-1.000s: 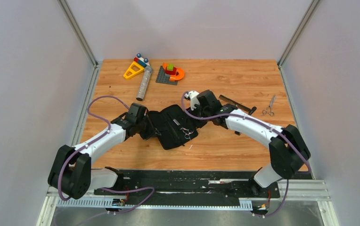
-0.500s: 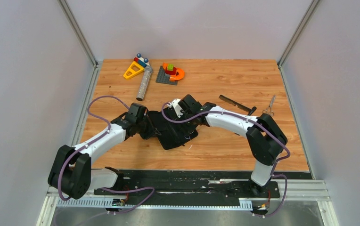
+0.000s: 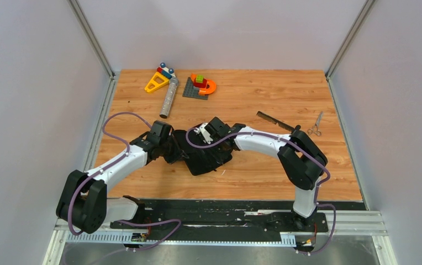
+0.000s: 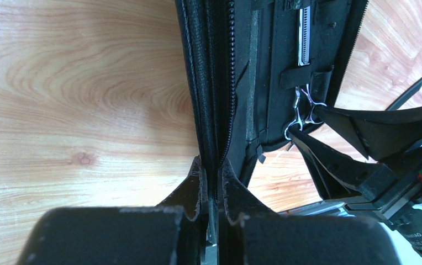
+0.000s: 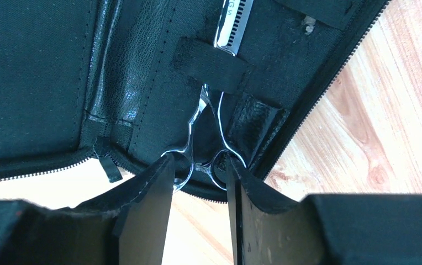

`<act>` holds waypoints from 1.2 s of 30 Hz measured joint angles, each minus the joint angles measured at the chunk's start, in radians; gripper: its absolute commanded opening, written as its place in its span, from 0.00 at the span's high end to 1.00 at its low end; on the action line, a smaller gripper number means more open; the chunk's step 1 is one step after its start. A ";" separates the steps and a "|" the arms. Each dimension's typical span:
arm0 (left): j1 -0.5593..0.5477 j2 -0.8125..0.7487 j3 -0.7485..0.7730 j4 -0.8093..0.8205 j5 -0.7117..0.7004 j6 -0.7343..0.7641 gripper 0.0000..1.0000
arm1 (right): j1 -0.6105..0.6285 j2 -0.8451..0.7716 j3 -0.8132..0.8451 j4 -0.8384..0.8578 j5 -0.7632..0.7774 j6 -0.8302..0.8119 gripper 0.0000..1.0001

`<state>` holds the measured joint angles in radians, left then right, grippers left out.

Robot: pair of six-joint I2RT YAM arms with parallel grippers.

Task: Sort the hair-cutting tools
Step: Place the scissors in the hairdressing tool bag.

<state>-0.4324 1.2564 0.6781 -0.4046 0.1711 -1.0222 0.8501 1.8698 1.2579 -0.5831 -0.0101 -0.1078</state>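
An open black zip case point(image 3: 200, 160) lies mid-table. A pair of silver scissors point(image 5: 206, 130) sits inside it under an elastic strap, and also shows in the left wrist view point(image 4: 304, 107). My right gripper point(image 5: 198, 165) is open, with its fingertips on either side of that pair's ringed handles. My left gripper point(image 4: 213, 182) is shut on the case's zipped edge point(image 4: 220, 110). A second pair of slim silver scissors point(image 3: 315, 126) and a long thin black comb point(image 3: 274, 121) lie on the table to the right. The shorter comb-like tool is not in view.
A grey cylinder point(image 3: 169, 98), a yellow toy block point(image 3: 156, 83) and a grey plate with colourful blocks point(image 3: 199, 86) stand at the back left. The right arm point(image 3: 264, 141) reaches across the table's middle. Metal frame posts and grey walls stand on both sides.
My right gripper has come down over the case, at the scissors' handles. The left gripper has stayed on the case edge.
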 measured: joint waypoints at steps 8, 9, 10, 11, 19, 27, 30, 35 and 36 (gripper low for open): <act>0.000 0.000 0.000 0.000 0.003 0.000 1.00 | 0.014 0.035 0.035 -0.017 0.036 0.001 0.69; 0.000 0.000 0.000 0.000 0.003 0.000 1.00 | 0.015 0.040 0.043 -0.020 0.037 0.002 0.70; 0.000 0.000 0.000 0.000 0.003 0.000 1.00 | 0.016 0.045 0.050 -0.020 0.037 0.003 0.70; 0.000 0.000 0.000 0.000 0.003 0.000 1.00 | 0.017 0.048 0.054 -0.020 0.039 0.005 0.71; -0.003 0.000 0.000 0.001 0.004 0.000 1.00 | 0.025 0.084 0.104 -0.019 0.038 0.049 0.72; -0.004 0.000 0.000 0.001 0.004 0.000 1.00 | 0.028 0.097 0.119 -0.017 0.038 0.094 0.70; -0.004 0.000 0.000 0.001 0.003 0.001 1.00 | 0.028 0.099 0.121 -0.017 0.038 0.101 0.69; -0.004 0.000 0.000 0.000 0.003 0.003 1.00 | 0.028 0.100 0.122 -0.011 0.036 0.112 0.66; -0.004 0.000 0.000 0.000 0.003 0.003 1.00 | 0.028 0.100 0.122 -0.010 0.033 0.116 0.65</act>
<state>-0.4362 1.2568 0.6781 -0.4042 0.1738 -1.0187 0.8783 1.9697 1.3800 -0.5930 0.0227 0.0082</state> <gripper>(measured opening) 0.032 0.325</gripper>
